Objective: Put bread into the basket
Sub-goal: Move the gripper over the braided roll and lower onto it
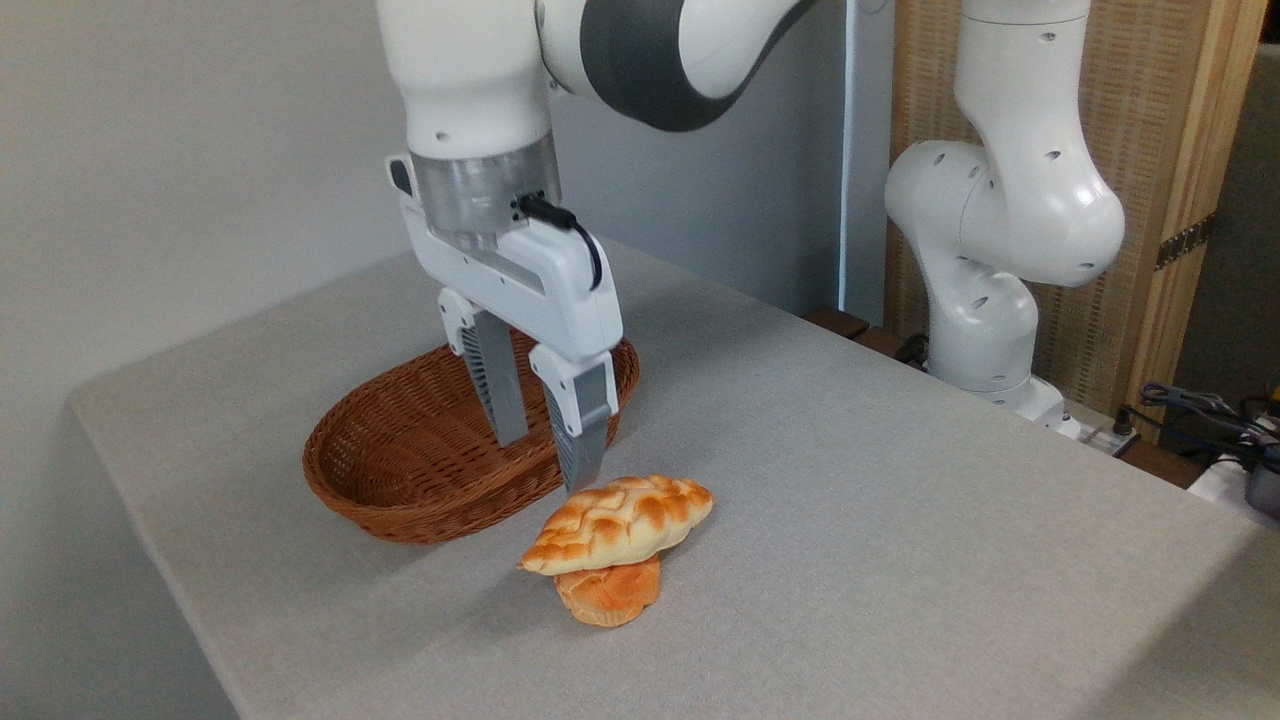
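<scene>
The bread (620, 522), a pale golden braided loaf with toasted patches, lies propped on top of a small orange bun (610, 594) near the table's front. Just behind it to the left sits the basket (400, 470), reddish-brown wicker, with nothing visible inside. My gripper (545, 462) hangs open with its fingers pointing down, above the basket's near right rim and just behind the loaf's left part. Its near fingertip (582, 470) ends right above the loaf's back edge; whether it touches I cannot tell. Nothing is between the fingers.
The grey table (900, 500) stretches to the right of the loaf. The arm's white base (985, 330) stands at the back right, with cables (1200, 410) beyond the table's right edge. The table's left edge runs close to the basket.
</scene>
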